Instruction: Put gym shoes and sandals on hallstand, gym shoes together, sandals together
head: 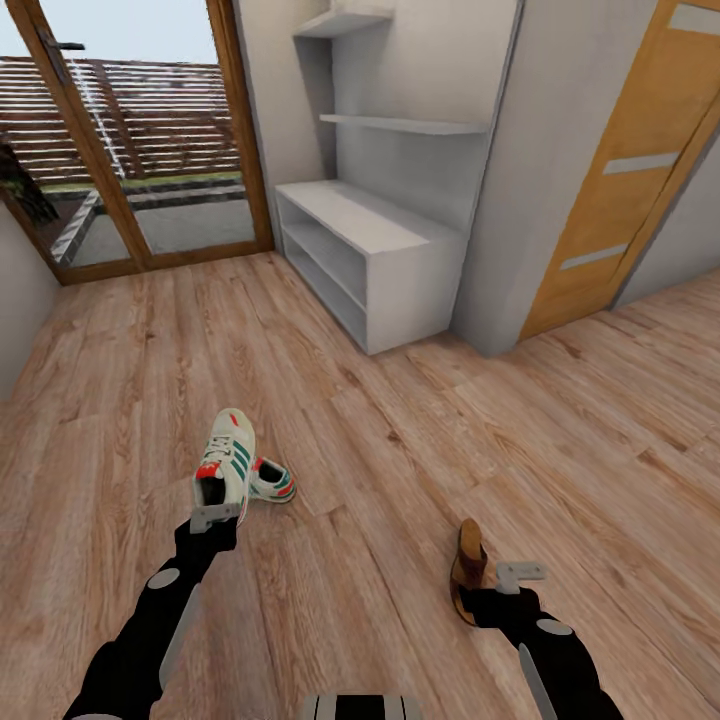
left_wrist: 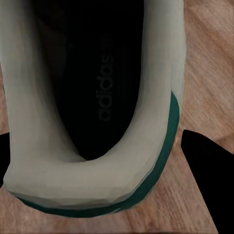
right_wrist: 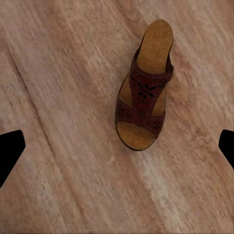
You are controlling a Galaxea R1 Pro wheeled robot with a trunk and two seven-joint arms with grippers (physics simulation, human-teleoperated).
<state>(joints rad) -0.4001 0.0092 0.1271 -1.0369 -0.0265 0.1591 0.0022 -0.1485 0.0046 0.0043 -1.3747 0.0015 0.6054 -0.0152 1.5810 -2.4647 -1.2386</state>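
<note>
The left gripper [head: 214,517] holds one gym shoe [head: 226,465] by the heel, lifted off the floor; the second shoe [head: 271,479] lies below it on the corridor floor [head: 380,470]. The right gripper [head: 520,573], jaws apart and empty, hangs over a sandal [right_wrist: 144,97]. A sound grasp centres the heel collar between the fingers before closing; the hallstand [head: 370,250] stands well apart.

The light brown plank floor [head: 420,440] looks like matt, grained wood; the pale grey shelved hallstand [head: 375,255] is smooth and matt. The cream-white sneaker with green stripes [head: 226,468] seems smooth leather; the dark brown perforated-strap sandal [right_wrist: 144,87] has a grainy, cork-like tan footbed.
</note>
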